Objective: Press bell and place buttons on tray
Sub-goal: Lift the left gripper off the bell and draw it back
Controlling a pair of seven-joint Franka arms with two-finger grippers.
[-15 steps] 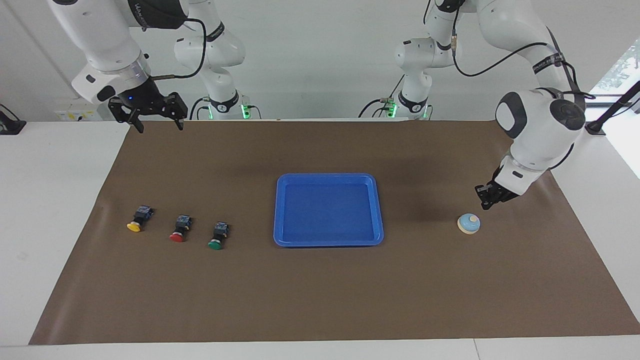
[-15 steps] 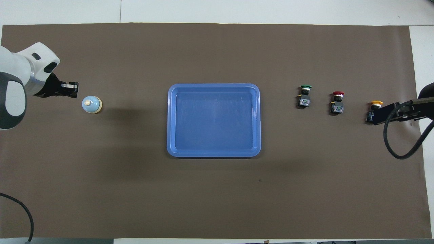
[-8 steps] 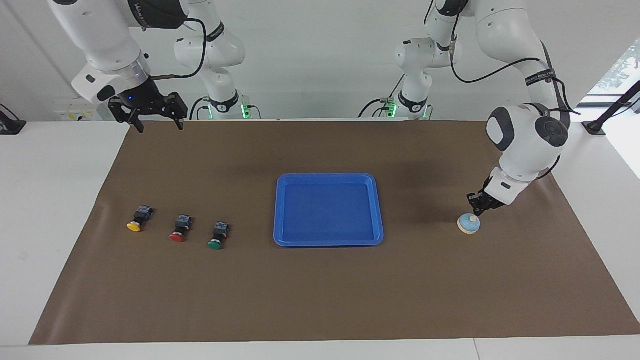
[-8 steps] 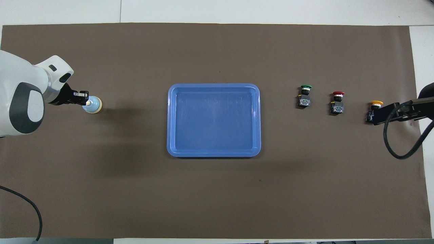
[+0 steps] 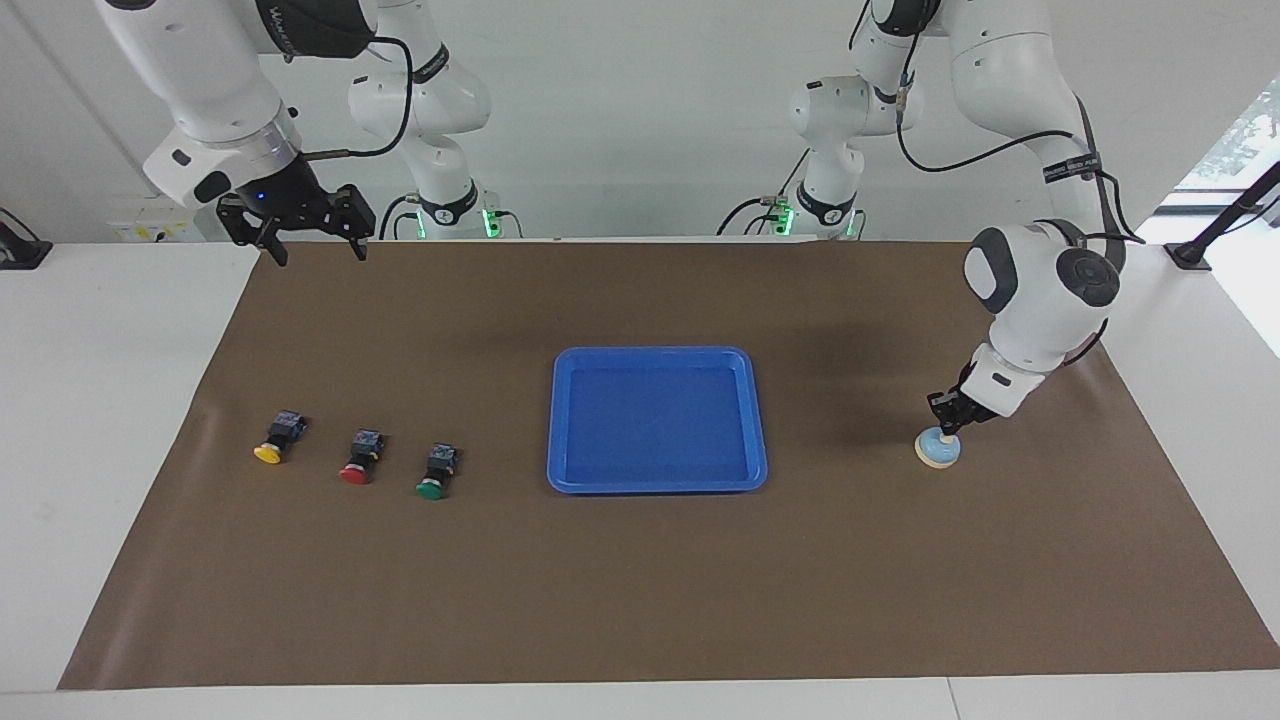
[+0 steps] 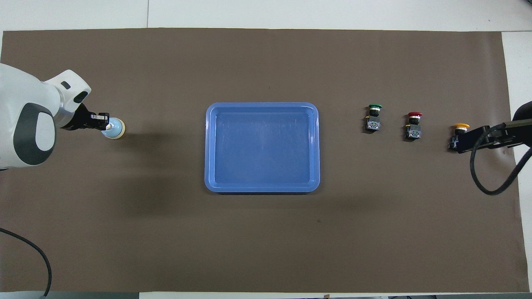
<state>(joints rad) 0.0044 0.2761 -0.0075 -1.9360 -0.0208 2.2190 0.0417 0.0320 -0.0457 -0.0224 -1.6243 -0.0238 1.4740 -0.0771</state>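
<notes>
The light-blue bell (image 5: 938, 453) stands on the brown mat toward the left arm's end; it also shows in the overhead view (image 6: 115, 129). My left gripper (image 5: 945, 427) is shut, and its tips rest on the bell's top and hide the cream knob. The yellow button (image 5: 268, 452), red button (image 5: 354, 473) and green button (image 5: 431, 488) lie in a row toward the right arm's end, caps pointing away from the robots. The blue tray (image 5: 553, 420) sits empty mid-table. My right gripper (image 5: 312, 243) is open and waits raised over the right arm's end of the mat.
A brown mat (image 5: 640, 590) covers most of the white table (image 5: 100, 400). In the overhead view the raised right gripper (image 6: 484, 137) overlaps the yellow button's black body (image 6: 453, 143). A black cable (image 6: 490, 182) hangs from the right arm.
My left gripper has moved from beside the bell to over it and come down onto its top. The right arm, the buttons and the tray have not moved.
</notes>
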